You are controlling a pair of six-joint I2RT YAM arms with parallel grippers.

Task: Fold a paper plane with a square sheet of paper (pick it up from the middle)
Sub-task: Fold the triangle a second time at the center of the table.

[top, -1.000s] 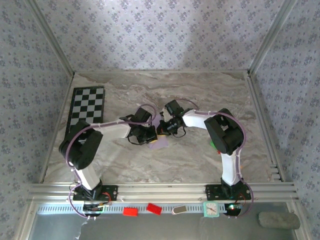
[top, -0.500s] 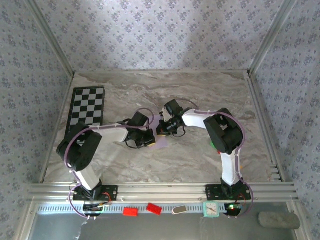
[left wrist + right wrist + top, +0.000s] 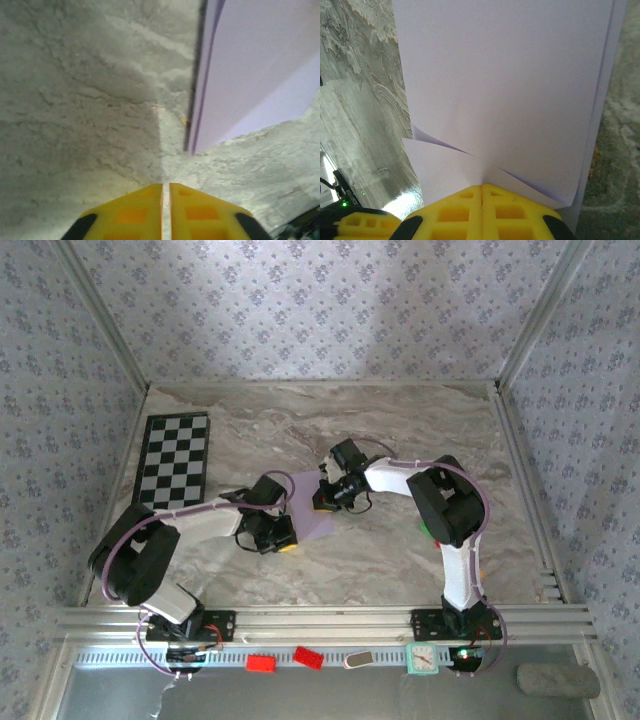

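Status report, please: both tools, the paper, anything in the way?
Right tool shut on the folded paper. Left tool shut, empty, apart from the paper. Checkerboard far left, out of the way.

Lilac paper (image 3: 314, 524) partly hidden
From above, the right tool (image 3: 322, 502) covers part of it; the left wrist view crops it upper right, the right wrist view along the top.

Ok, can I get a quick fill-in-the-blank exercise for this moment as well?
1. The right tool is shut on the edge of the ____.
2. The checkered board lies on the ____ side of the table.
3. The left tool holds ____.
Missing words: paper; left; nothing.
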